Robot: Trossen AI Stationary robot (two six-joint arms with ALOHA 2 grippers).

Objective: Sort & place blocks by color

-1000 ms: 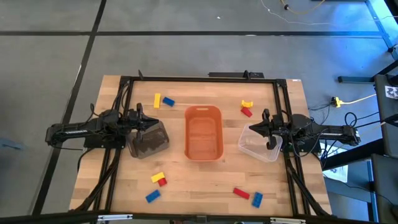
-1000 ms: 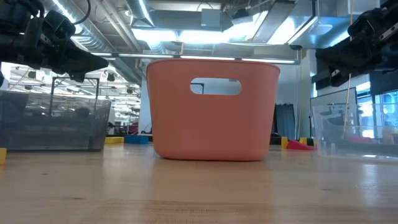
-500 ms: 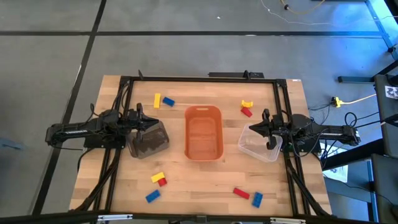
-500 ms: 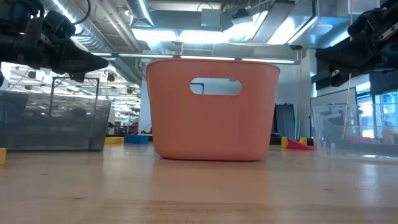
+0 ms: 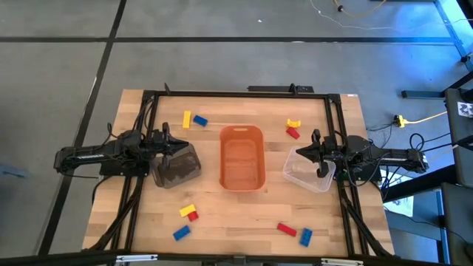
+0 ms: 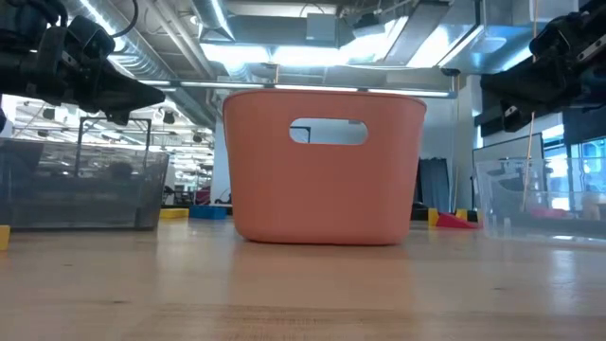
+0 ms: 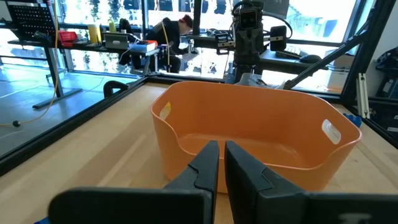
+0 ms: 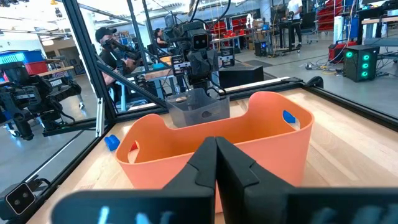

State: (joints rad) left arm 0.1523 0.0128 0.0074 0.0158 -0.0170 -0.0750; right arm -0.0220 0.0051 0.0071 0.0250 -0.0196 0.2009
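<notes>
Small red, yellow and blue blocks lie flat in four groups on the wooden table: yellow point(image 5: 186, 119) and blue point(image 5: 200, 120) at the far left, yellow point(image 5: 294, 123) and red point(image 5: 293, 133) at the far right, three point(image 5: 187, 214) at the near left, red and blue point(image 5: 295, 233) at the near right. My left gripper point(image 5: 176, 150) point(image 7: 221, 154) hovers shut over the dark bin point(image 5: 177, 165). My right gripper point(image 5: 318, 155) point(image 8: 216, 148) hovers shut over the clear bin point(image 5: 309, 171). Both point level at the orange tub point(image 5: 242, 157).
The orange tub point(image 6: 325, 166) stands at the table's middle between the dark bin point(image 6: 80, 185) and the clear bin point(image 6: 540, 199). A black frame point(image 5: 236, 94) runs along the table's edges. People and other equipment show in the room beyond.
</notes>
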